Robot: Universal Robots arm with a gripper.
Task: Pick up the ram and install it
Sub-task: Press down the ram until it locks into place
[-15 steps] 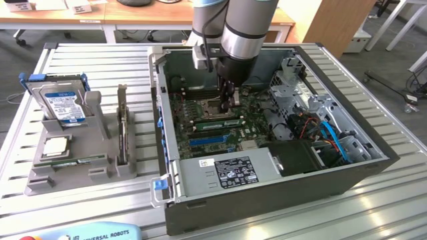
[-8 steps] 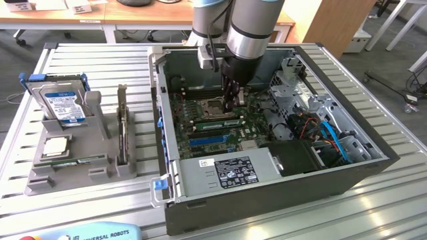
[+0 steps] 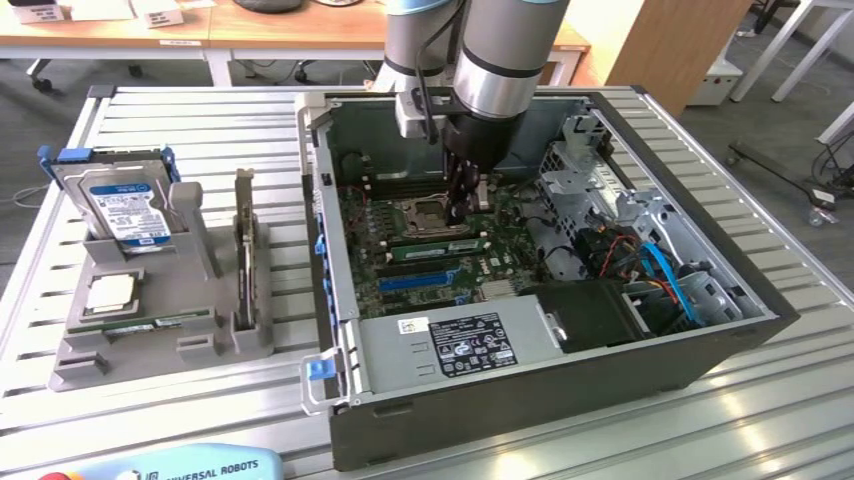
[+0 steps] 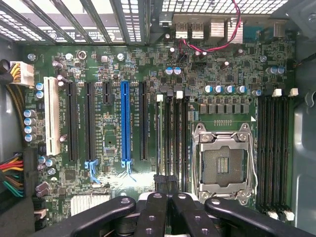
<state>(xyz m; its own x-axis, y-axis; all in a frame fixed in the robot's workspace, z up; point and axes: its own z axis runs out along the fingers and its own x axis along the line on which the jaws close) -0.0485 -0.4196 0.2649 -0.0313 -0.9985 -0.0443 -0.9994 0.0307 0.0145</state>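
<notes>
A green ram stick (image 3: pixel 140 322) lies flat along the front of the grey holder (image 3: pixel 80 365) on the exterior view's left. Another thin green stick (image 3: pixel 430 246) stands in a memory slot beside the empty processor socket (image 3: pixel 424 213) inside the open computer case (image 3: pixel 534 400). In the wrist view that seated stick (image 4: pixel 159 133) is the outermost of the slots next to the socket (image 4: pixel 224 165). My gripper (image 3: pixel 463 213) hangs low over the motherboard by the socket, its black fingers (image 4: pixel 153 217) pressed together above the near end of those slots. It is shut, and I see nothing between its fingers.
The holder also carries an upright hard drive (image 3: pixel 124 205), a square silver processor (image 3: pixel 112 291) and a dark expansion card (image 3: pixel 244 262) on edge. In the case sit the power supply (image 3: pixel 461 345), a drive cage (image 3: pixel 594 175) and blue cables (image 3: pixel 671 280). A blue slot (image 4: pixel 126 121) crosses the board.
</notes>
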